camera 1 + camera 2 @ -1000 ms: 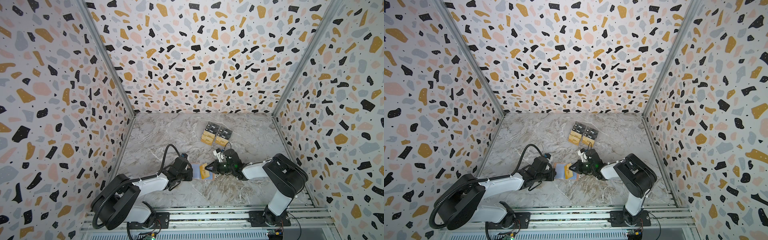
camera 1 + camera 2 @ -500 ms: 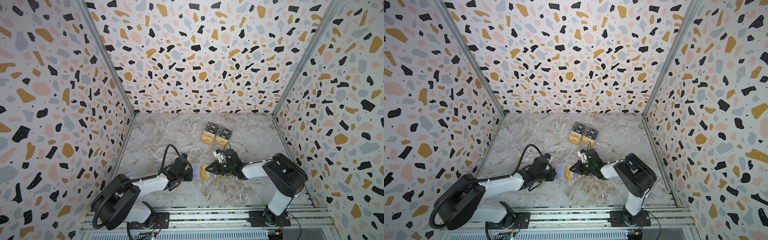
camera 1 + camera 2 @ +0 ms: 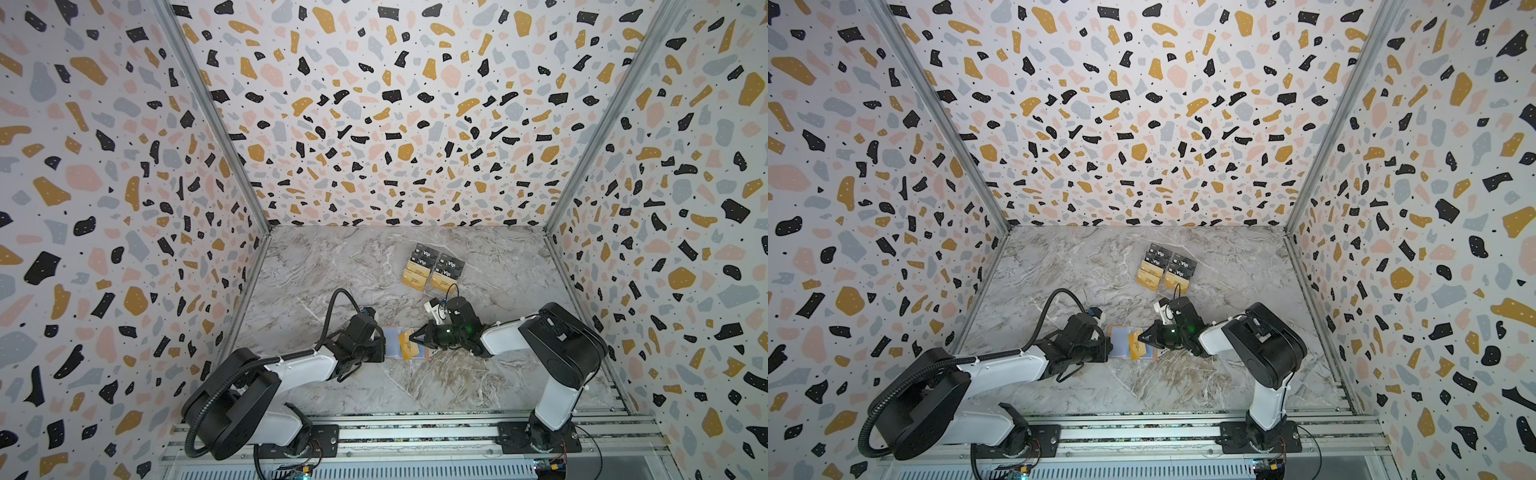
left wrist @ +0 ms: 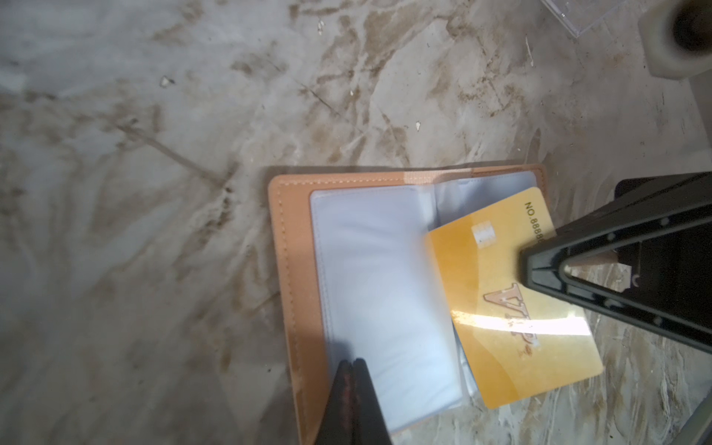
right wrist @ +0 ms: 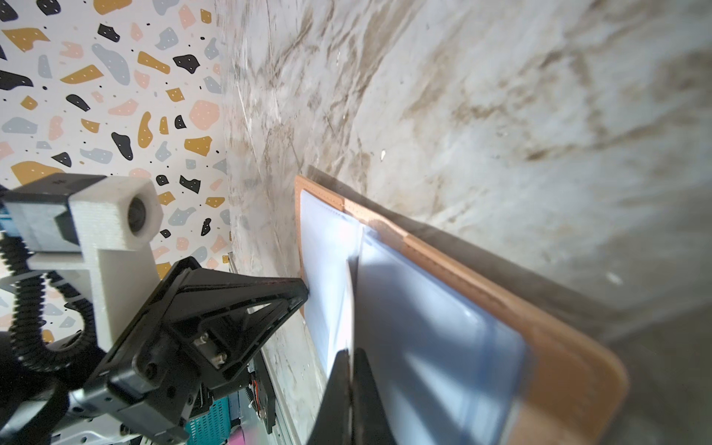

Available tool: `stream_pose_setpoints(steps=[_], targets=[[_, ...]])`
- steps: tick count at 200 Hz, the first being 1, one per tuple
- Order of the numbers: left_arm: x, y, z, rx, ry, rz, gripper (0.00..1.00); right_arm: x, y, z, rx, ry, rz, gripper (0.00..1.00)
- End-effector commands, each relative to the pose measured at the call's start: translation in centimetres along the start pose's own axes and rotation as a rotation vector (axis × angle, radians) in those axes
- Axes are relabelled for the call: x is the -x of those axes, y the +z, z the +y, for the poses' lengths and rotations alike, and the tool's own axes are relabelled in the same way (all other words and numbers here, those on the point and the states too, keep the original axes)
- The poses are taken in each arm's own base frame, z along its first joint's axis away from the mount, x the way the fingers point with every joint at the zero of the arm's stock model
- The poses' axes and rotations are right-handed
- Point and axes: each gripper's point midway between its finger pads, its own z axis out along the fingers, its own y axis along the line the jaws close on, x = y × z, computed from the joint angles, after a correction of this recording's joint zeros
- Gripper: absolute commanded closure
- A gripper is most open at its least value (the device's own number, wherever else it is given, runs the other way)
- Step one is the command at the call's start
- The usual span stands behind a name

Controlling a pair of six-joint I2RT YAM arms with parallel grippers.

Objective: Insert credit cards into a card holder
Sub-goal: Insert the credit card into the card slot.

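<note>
In both top views, the open card holder (image 3: 392,343) is seen flat on the table (image 3: 332,270). A gold card (image 3: 406,351) is held over it by the shut right gripper (image 3: 414,338). In the left wrist view, the left gripper (image 4: 352,366) is shut, its tips set on a clear sleeve (image 4: 377,277); a pinch cannot be told. The card is tilted and should be turned straight first. In the right wrist view, it is seen edge-on beside the sleeve and should be slid in slowly.
</note>
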Motion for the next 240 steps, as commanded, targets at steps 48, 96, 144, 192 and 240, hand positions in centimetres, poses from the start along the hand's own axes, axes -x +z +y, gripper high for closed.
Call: stream_pose_setpoints(steps=[48, 96, 144, 192, 240], targets=[[-0.3, -0.4, 0.2, 0.013, 0.008, 0.009, 1.00, 1.0, 0.5, 1.4, 0.054, -0.033, -0.013, 1.00], [-0.4, -0.4, 0.2, 0.013, 0.012, 0.013, 1.00, 1.0, 0.7, 1.7, 0.067, -0.033, -0.012, 1.00], [-0.3, -0.4, 0.1, 0.011, 0.009, 0.009, 1.00, -0.1, 0.3, 1.2, 0.052, -0.014, -0.004, 1.00], [-0.3, -0.4, 0.1, 0.012, 0.010, 0.010, 1.00, -1.2, -0.4, 0.6, 0.039, 0.009, 0.011, 1.00], [-0.2, -0.5, 0.1, 0.014, 0.011, 0.007, 1.00, -0.6, -0.1, 1.3, 0.055, -0.010, 0.010, 1.00]])
